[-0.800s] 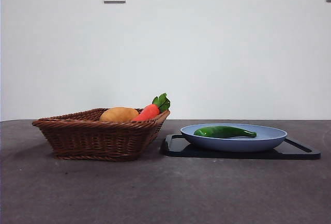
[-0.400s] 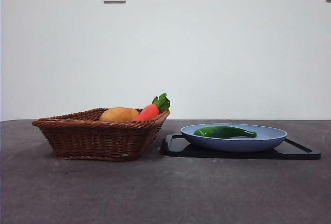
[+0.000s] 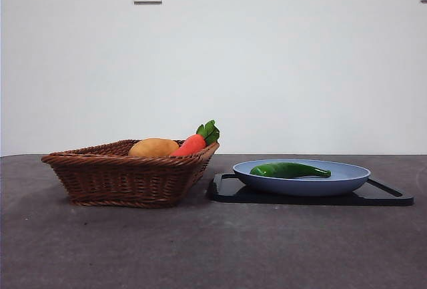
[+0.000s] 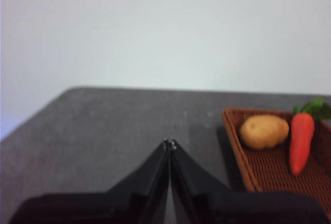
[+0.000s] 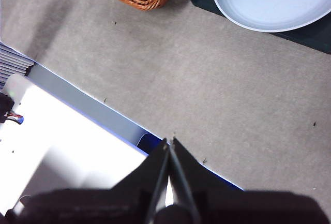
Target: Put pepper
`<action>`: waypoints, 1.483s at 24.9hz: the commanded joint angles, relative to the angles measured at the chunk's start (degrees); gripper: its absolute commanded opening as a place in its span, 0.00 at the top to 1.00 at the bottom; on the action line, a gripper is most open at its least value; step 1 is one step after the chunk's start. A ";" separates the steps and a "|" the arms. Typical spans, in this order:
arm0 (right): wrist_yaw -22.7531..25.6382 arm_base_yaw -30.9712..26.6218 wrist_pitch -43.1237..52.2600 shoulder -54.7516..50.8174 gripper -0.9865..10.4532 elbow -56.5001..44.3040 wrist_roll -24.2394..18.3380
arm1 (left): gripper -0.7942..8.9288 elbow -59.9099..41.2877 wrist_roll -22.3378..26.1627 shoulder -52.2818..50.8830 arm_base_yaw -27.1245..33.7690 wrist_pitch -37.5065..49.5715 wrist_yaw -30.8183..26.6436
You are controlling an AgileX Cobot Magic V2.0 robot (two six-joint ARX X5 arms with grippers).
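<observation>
On the blue plate: the pepper [image 3: 290, 169] lies flat, well apart from both claws, untouched.
Blue plate [image 3: 347, 181]: sits on a black tray [image 3: 387, 197], just beside the wicker basket [image 3: 127, 175].
Basket contents: a potato [image 3: 153, 147] and a carrot [image 3: 190, 145], side by side.
Left gripper [image 4: 169, 144]: jaws pressed together, empty, above bare table [image 4: 103, 125]; the basket is near, off to one side of its tips.
Right gripper [image 5: 169, 142]: jaws pressed together, empty, over the table's edge; plate and pepper lie far ahead of its tips.
</observation>
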 commanded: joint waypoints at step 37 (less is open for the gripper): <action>0.00 0.35 0.42 0.33 0.90 1.01 0.15 | 0.91 -2.71 -2.08 -3.80 0.13 -11.15 2.73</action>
